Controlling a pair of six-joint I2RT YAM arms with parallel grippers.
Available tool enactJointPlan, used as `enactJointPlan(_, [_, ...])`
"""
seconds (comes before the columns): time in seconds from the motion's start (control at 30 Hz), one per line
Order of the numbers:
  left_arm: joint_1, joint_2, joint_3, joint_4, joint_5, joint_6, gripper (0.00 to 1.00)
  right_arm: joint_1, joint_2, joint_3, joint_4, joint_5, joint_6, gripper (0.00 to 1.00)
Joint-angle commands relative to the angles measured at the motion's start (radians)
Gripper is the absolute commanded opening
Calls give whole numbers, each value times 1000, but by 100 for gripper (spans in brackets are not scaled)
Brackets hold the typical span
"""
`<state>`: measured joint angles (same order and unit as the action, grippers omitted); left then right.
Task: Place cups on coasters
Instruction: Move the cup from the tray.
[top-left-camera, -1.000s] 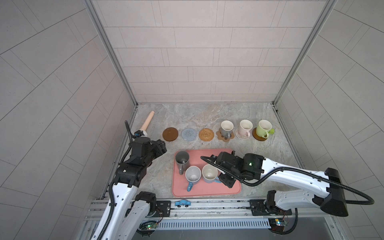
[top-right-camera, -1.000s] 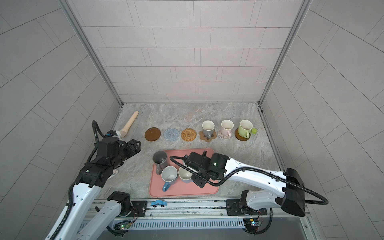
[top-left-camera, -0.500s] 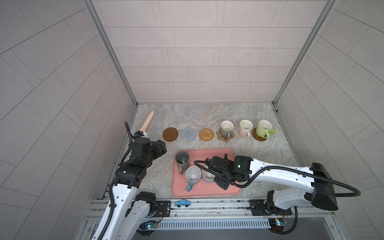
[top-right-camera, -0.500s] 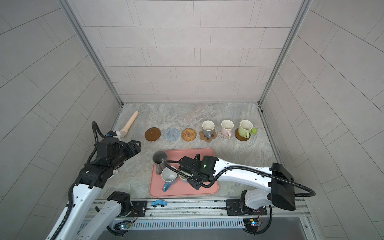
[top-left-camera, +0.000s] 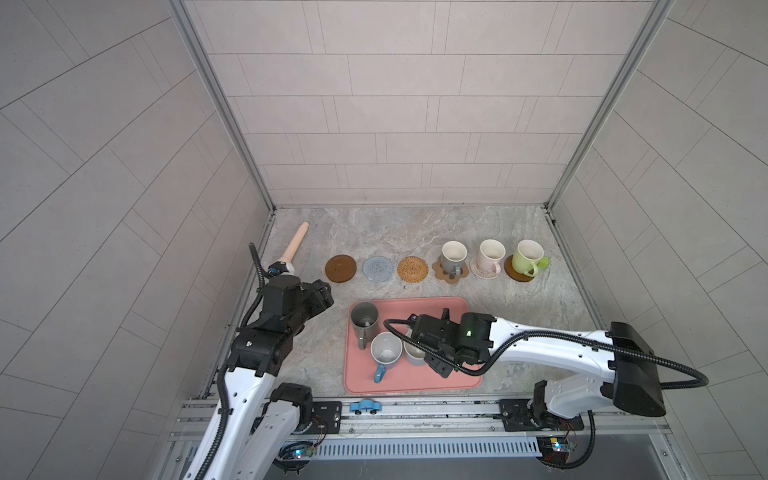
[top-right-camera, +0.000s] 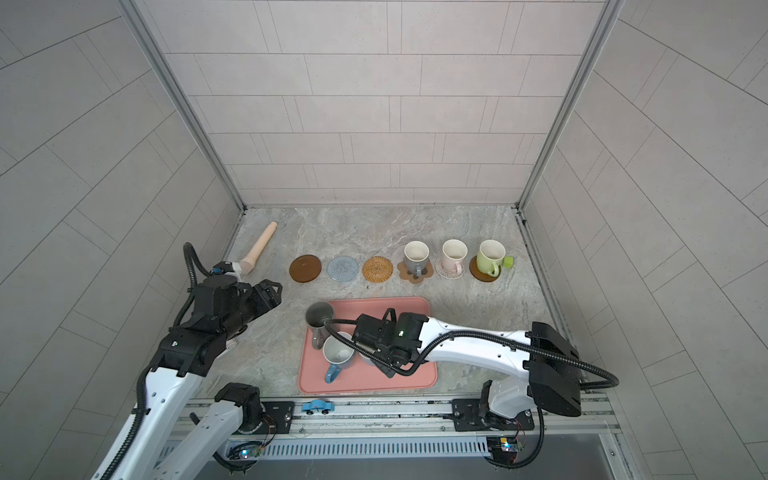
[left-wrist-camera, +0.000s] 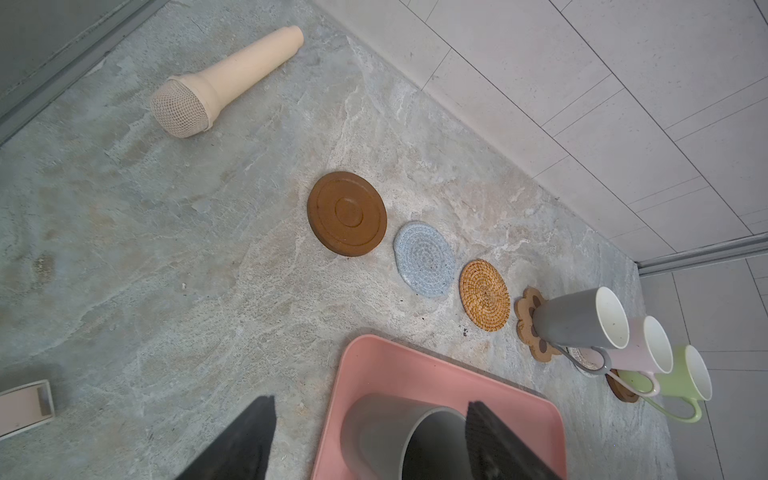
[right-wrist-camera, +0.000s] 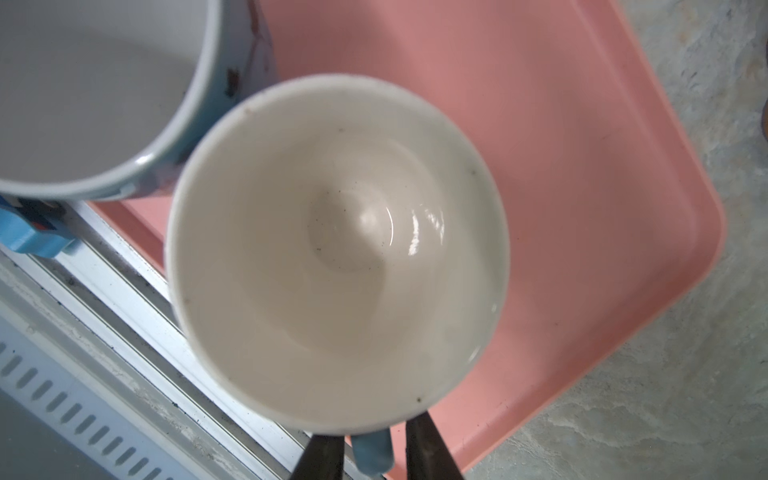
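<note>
Beige and mesh-headed, a microphone-shaped toy (left-wrist-camera: 224, 83) lies at the left edge of the marble surface (top-left-camera: 415, 232). Its netting is plain only in the left wrist view and too small to make out in both top views. To its right three coasters lie bare in a row: a brown wooden disc (top-left-camera: 340, 269), a grey-blue crochet round (top-left-camera: 377, 269) and a tan rattan round (top-left-camera: 412, 269). Next come a grey mug (top-left-camera: 453, 254) on the paw-shaped coaster (top-left-camera: 440, 271), a pink mug (top-left-camera: 491, 252) on the cream woven round (top-left-camera: 482, 272), and a green mug (top-left-camera: 527, 257) on the second wooden disc (top-left-camera: 517, 276).

The left claw (top-left-camera: 322, 293) hangs spread wide above bare surface. It is just left of the pink tray (top-left-camera: 415, 305) and apart from the tall dark grey mug (top-left-camera: 365, 319) in the tray's far left corner. Nearer the rail stands the blue-handled pale grey mug (top-left-camera: 385, 352), and close against it the light blue mug (right-wrist-camera: 336, 249).

Both top views bury most of that last mug under the right arm. The right wrist view looks straight down into its cream inside and shows its handle (right-wrist-camera: 371, 453) between the fingers (right-wrist-camera: 430, 455) of the right claw (right-wrist-camera: 372, 436), jaws narrow. A thin gap shows on one side, so whether the pads pinch the handle cannot be told. The frame edge cuts off the fingers' bases.
</note>
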<state>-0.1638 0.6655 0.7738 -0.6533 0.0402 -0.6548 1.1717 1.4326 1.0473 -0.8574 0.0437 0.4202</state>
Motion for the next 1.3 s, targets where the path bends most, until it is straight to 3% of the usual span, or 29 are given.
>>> enactJointPlan(0.0, [4,-9,-4,4,-8,-3,79,5,9,18,-4,74,41,25])
enactJointPlan(0.47, [4,-9,-5,3,-1,-2,79,5,29,31,3,169,138,13])
enactJointPlan(0.63, [4,-11,-5,4,0,2,79,5,54,35,18,181,177,13])
enactJointPlan(0.97, [4,-23,-9,-2,-9,11,79,5,87,53,51,182,222,24])
enactJointPlan(1.27, [4,-29,-9,-10,-10,11,79,5,107,56,74,193,241,23])
